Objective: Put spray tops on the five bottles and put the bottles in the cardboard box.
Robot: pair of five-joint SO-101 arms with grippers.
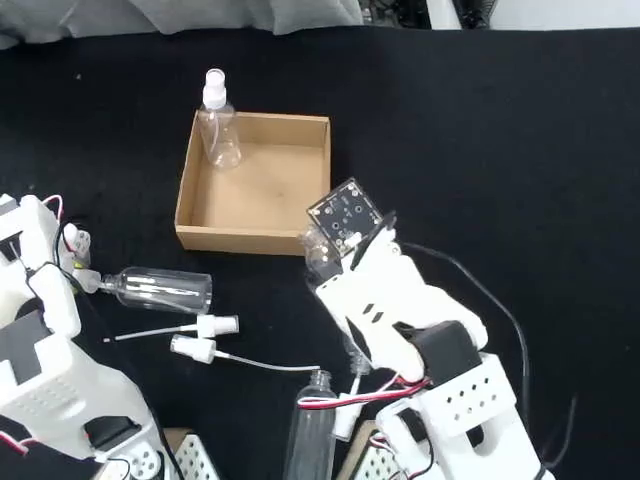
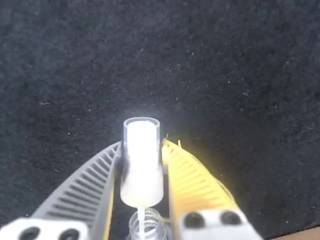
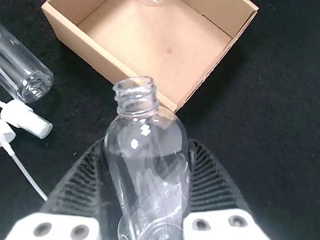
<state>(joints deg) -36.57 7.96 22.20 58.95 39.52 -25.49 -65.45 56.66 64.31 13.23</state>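
**Status: 1 bottle boxed, 2 in work, rest pending**

- Done (judged): 1 capped bottle (image 1: 218,130) is stood in the far-left corner of the cardboard box (image 1: 255,240).
- L hand (image 2: 142,147) is closed on a spray top (image 2: 142,170), which is held at the neck of the lying bottle (image 1: 165,289). That bottle lies on the counter (image 1: 480,150), near the box's near-left corner. The tube looks fed into the neck but the top isn't seated, so capping is judged mid-step.
- R hand (image 3: 146,145) is clamped round an open-necked bottle (image 3: 145,175) w/ no top fitted, held by the box's near-right corner. Over the rim or just outside: can't be told.
- One loose top (image 1: 215,325) and a second loose top (image 1: 195,348) are laid side by side on the counter below the lying bottle.
- A 4th bottle (image 1: 310,430), uncapped, is placed at the near edge btwn the arms.

4 bottles are counted w/ certainty. Left, as judged: the held top to be seated, the other 2 uncapped bottles to be capped, all of them to be boxed. Progress is est. as early, well under half.
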